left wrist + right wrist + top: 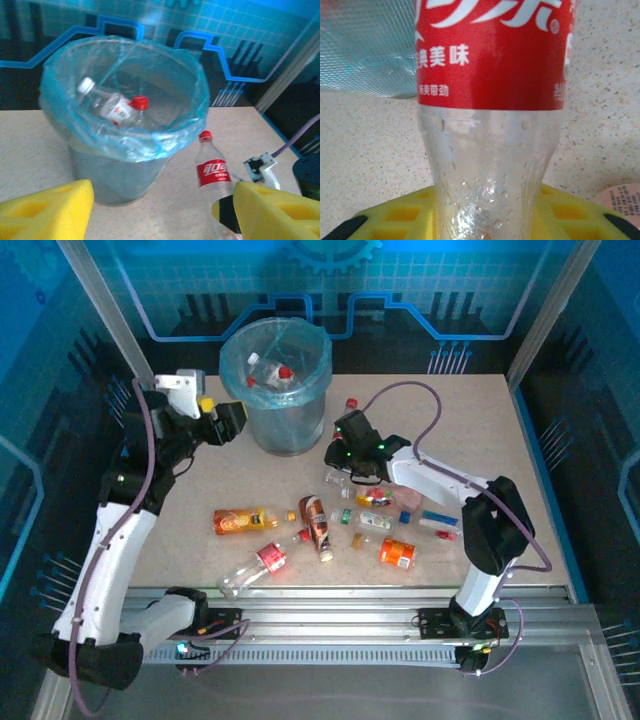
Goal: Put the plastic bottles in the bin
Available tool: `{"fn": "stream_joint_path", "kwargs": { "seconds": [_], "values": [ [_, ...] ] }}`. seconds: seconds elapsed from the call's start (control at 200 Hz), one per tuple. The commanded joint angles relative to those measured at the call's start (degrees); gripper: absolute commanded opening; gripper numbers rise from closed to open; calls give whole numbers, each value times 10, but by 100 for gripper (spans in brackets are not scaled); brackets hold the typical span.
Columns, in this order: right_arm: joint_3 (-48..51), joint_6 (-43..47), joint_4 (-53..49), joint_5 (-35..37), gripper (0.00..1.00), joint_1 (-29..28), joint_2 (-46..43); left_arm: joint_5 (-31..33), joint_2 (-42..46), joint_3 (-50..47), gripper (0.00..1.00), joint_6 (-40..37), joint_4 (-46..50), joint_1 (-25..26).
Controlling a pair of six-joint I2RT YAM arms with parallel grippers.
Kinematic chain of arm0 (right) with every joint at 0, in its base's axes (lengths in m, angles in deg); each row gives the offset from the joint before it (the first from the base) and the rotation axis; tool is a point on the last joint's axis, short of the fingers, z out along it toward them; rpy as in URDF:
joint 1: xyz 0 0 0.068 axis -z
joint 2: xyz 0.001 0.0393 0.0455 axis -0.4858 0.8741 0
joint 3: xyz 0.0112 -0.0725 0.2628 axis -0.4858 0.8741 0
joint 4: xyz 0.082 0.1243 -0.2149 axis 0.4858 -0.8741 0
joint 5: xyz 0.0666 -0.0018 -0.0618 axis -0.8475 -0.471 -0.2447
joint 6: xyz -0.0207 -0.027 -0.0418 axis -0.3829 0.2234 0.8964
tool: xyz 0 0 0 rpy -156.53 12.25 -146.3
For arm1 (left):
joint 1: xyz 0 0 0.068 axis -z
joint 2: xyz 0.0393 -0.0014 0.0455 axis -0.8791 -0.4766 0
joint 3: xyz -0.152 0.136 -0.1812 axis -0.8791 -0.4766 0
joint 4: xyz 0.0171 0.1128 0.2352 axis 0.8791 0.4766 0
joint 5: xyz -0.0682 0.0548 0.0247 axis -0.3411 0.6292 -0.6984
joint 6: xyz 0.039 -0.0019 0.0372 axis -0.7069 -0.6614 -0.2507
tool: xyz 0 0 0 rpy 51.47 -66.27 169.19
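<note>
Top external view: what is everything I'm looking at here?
Table: one, speckled beige, under everything.
Bin: one, grey-blue with light-blue liner, far middle of table.
Bottles in bin: two, clear, one white cap, one red cap.
Red-label bottle: one, clear, red cap, upright beside the bin, in the right tool.
Loose bottles: roughly nine, orange, red and yellow labels, lying in front of the bin; cluster too small to count exactly.
Arms: two, white and black, near edge.
Left tool: one, yellow pads, open, empty, facing the bin.
Right tool: one, yellow pads, closing on the red-label bottle.
</note>
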Motion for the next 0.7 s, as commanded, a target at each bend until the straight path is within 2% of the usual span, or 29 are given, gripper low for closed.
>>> {"fn": "stream_joint_path", "kwargs": {
  "seconds": [0.0, 0.185, 0.41, 0.695],
  "values": [
    [14, 33, 14, 1, 40, 14, -37, -81, -27, 50, 72, 53, 12, -4],
    [60, 89, 41, -24, 38, 29, -106, -107, -73, 86, 71, 88, -21, 37],
    [133, 154, 102, -59, 37, 34, -204, -102, -193, 227, 70, 50, 57, 133],
    [198, 230, 179, -131, 36, 28, -298, -173, -306, 339, 71, 81, 65, 169]
  ]
}}
